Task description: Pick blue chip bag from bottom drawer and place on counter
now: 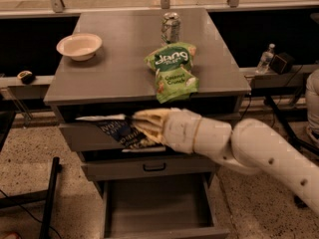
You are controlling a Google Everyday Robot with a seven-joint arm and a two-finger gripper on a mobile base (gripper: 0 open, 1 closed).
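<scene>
navy-dark blue chip bag (117, 131) sits pinched in the jaws of your gripper (143, 127) just below the front edge of the counter (119, 63), out of the open bottom drawer (159, 209) far beneath that counter, so by my judgement only lifting and placing remain.

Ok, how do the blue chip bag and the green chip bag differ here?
Colour: the blue chip bag is dark navy with pale print, the green chip bag bright green with white lettering. Place: the green bag lies on the counter near a can; the blue one is held by the gripper in front of the upper drawers. Size: the green bag looks larger. Both are crinkled snack bags.
</scene>
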